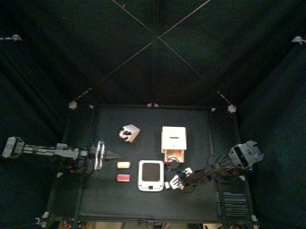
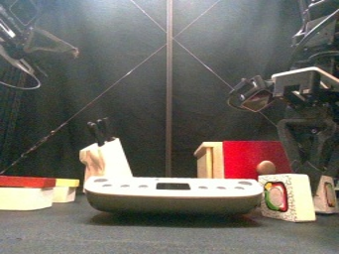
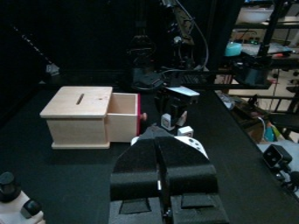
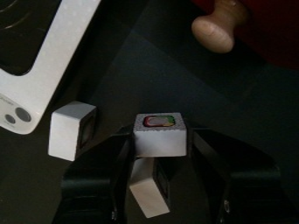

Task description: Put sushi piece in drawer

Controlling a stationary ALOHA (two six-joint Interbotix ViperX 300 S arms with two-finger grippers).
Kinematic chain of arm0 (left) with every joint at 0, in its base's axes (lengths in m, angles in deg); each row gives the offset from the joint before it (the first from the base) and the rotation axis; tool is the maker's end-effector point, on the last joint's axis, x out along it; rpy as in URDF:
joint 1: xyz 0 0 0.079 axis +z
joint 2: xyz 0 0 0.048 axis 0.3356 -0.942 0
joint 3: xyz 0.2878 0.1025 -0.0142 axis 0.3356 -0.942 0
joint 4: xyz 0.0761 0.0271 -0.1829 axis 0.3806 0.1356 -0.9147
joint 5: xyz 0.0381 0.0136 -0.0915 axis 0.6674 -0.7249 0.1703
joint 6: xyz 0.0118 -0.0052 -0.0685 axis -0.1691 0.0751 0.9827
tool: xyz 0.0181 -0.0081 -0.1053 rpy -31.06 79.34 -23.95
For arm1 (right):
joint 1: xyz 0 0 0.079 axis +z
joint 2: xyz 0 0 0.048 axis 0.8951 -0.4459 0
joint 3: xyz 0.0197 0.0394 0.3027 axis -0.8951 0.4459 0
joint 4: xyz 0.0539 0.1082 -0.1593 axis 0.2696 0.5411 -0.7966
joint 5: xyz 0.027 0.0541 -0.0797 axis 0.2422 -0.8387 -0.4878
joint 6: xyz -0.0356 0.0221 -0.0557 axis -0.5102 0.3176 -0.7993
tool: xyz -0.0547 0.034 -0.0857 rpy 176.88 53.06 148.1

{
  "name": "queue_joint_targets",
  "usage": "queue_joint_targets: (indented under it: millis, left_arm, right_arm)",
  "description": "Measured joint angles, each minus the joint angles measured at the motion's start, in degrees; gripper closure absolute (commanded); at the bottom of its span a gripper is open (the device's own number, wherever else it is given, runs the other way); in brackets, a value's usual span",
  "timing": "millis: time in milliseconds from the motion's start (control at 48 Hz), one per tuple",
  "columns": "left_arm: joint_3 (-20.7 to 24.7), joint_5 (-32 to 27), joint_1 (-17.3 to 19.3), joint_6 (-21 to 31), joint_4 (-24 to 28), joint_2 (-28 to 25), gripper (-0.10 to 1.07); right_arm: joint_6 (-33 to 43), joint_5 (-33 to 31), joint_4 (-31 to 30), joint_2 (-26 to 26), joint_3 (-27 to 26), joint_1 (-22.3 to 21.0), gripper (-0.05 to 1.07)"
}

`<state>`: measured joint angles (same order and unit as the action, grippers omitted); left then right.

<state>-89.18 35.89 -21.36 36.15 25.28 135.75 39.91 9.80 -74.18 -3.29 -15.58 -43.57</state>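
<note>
Sushi piece (image 4: 162, 133) sits on the table (image 4: 152, 52) directly between the jaws of the right tool (image 4: 162, 149), clamped. Beyond it, the drawer (image 1: 174, 158) stands pulled out. Left tool (image 3: 165, 162) rests apart, jaws together.

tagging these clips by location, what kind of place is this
Most likely a robotics lab test cell: a small black table penned in by black curtains, holding toy-like props such as a cream box cabinet and sushi piece. The left wrist view shows cluttered equipment shelves beyond.
</note>
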Motion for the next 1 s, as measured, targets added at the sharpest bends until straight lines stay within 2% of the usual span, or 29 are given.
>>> queue_joint_targets:
  millis: [167, 583, 771, 1000]
  left_arm:
    - [0.0, 0.0, 0.1, 0.0, 0.0, 0.0, 1.01]
    - [0.0, 0.0, 0.0, 0.0, 0.0, 0.0, 1.01]
    - [0.0, 0.0, 0.0, 0.0, 0.0, 0.0, 1.01]
    - [-0.2, 0.0, 0.1, 0.1, 0.0, 0.0, 1.01]
  right_arm:
    - [0.0, -1.1, 0.4, 3.7, 0.0, 0.0, 0.44]
    - [0.3, -4.3, 0.3, 20.0, 1.1, -1.0, 0.44]
    - [0.7, -4.0, -0.2, 23.6, 2.3, -1.3, 0.44]
    - [0.5, -2.6, -2.9, 25.8, 2.5, -3.8, 0.44]
